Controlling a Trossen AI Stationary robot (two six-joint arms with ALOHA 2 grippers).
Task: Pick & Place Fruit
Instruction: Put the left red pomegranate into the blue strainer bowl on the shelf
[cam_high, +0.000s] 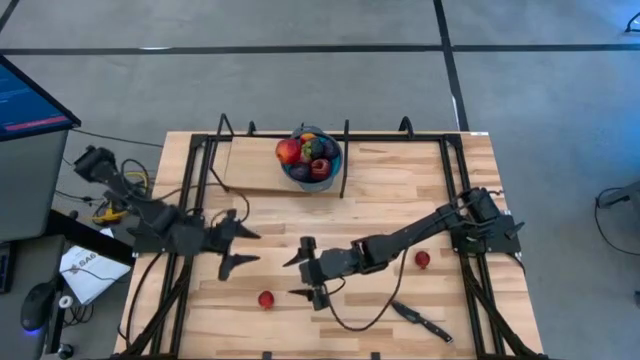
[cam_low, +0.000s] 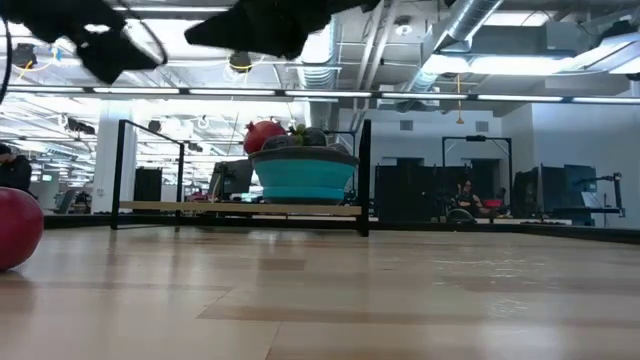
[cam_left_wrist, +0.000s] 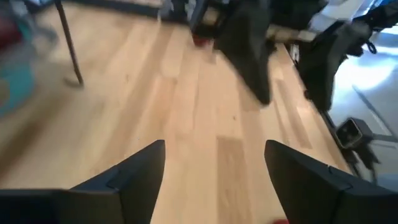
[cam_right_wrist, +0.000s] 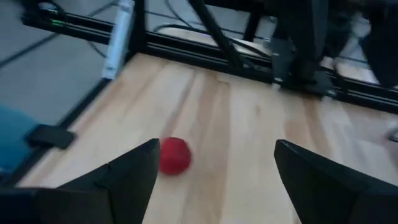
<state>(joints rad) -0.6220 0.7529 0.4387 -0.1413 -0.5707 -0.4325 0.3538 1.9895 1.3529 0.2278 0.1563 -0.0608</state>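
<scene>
A round blue bowl (cam_high: 313, 170) at the table's far middle holds several red, dark purple, orange and greenish fruit (cam_high: 305, 150); it also shows in the low view (cam_low: 303, 175). One red fruit (cam_high: 266, 299) lies on the table near the front; it shows in the right wrist view (cam_right_wrist: 174, 155) and at the low view's left edge (cam_low: 15, 230). Another red fruit (cam_high: 423, 259) lies at the right. My right gripper (cam_high: 297, 276) is open above the table, just right of the front red fruit. My left gripper (cam_high: 243, 248) is open and empty at the left.
A black-handled knife (cam_high: 420, 320) lies near the front right. A light board (cam_high: 255, 165) lies under the bowl, inside a black frame with upright posts (cam_high: 346, 160). Bare wood lies between the two grippers.
</scene>
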